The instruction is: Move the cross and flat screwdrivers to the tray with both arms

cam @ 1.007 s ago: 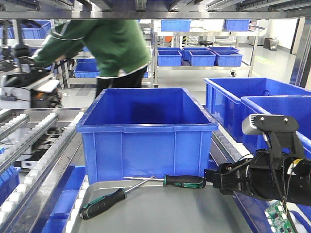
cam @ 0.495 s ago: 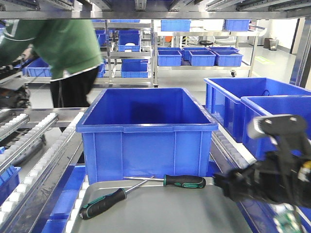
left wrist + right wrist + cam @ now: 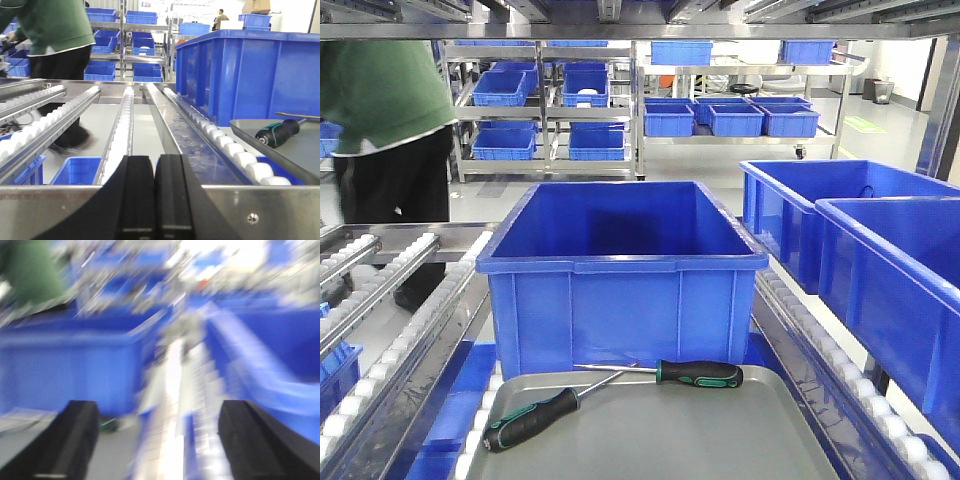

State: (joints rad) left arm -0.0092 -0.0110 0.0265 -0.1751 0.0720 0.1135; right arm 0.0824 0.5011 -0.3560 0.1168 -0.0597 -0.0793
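1. Grey tray (image 3: 720,440) sits in the foreground of the front view, directly before a deep blue bin (image 3: 620,290), between two roller rails.
2. Both screwdrivers lie flat inside the tray. The far screwdriver (image 3: 698,374) is near the back rim, handle to the right, shaft pointing left.
3. The near screwdriver (image 3: 532,419) lies at the tray's left side, handle toward the front-left corner, shaft angled up-right so in view it crosses the other's shaft near its tip. Whether the two touch is not resolvable.
4. Which is cross and which is flat: tips too small to tell.
5. Neither arm appears in the front view.
6. Left gripper (image 3: 155,200): fingers pressed together, nothing between them. It sits low, left of the tray, aimed along the roller conveyor (image 3: 125,125); one green-black handle shows at the tray's edge.
7. Right gripper (image 3: 157,445): fingers spread wide, nothing held. View heavily motion-blurred; only blue bins and a pale rail are discernible.
8. A person in a green top (image 3: 380,90) stands at far left, background.
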